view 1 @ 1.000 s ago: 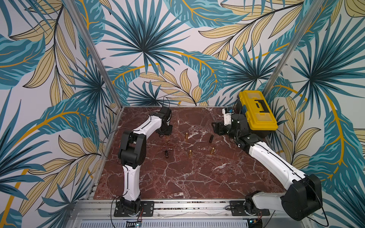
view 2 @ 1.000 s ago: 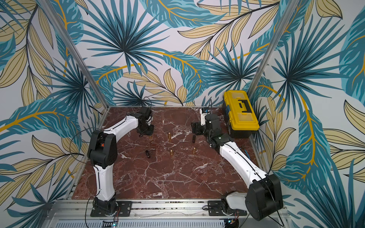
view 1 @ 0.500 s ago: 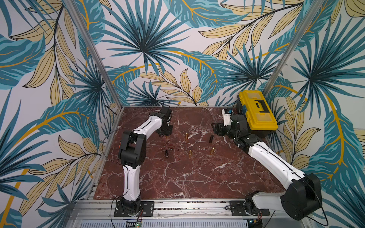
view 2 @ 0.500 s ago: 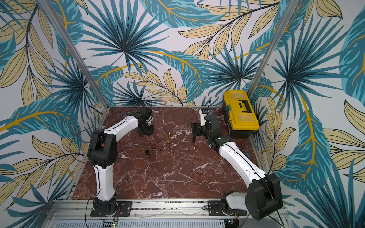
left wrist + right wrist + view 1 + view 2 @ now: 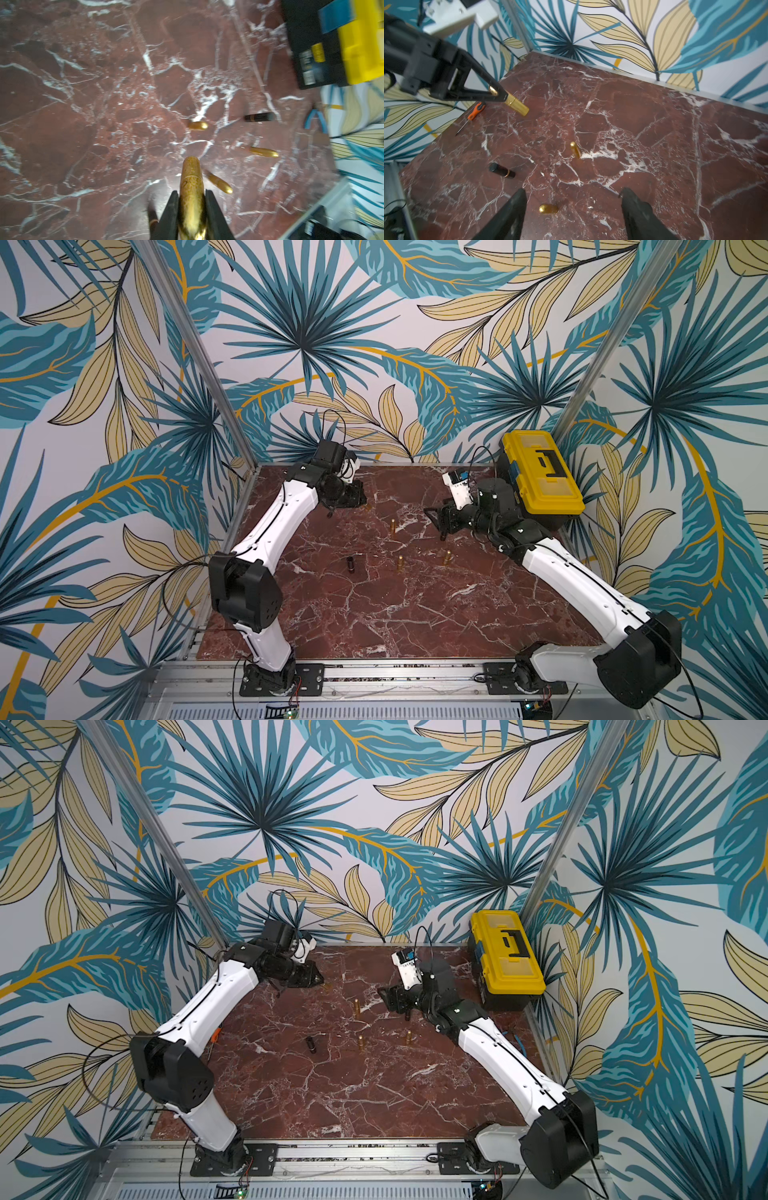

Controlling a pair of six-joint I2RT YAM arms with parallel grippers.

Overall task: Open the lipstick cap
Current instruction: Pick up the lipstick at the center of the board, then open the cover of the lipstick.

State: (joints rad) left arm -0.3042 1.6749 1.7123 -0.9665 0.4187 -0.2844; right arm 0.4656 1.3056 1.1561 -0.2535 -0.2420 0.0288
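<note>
My left gripper [image 5: 191, 192] is shut on a gold lipstick [image 5: 191, 182], which is held near the table's far left corner. The tube's free end sticks out past the fingertips, with a seam ringing it. It looks to be in one piece. In the right wrist view the same lipstick [image 5: 517, 105] points down toward the marble from the left gripper [image 5: 500, 94]. My right gripper [image 5: 573, 191] is open and empty. It hovers well above the far middle of the table [image 5: 434, 518], facing the left gripper [image 5: 360, 499].
Three gold lipsticks [image 5: 392, 525] [image 5: 400, 562] [image 5: 447, 556] stand mid-table. One black lipstick [image 5: 351, 563] stands to their left and another [image 5: 443, 536] stands under the right gripper. A yellow toolbox [image 5: 540, 472] fills the far right corner. An orange screwdriver [image 5: 475, 111] and blue pliers [image 5: 315, 118] lie by the side walls.
Both arms have visibly shifted in the top views. The lipsticks on the table stay where they were.
</note>
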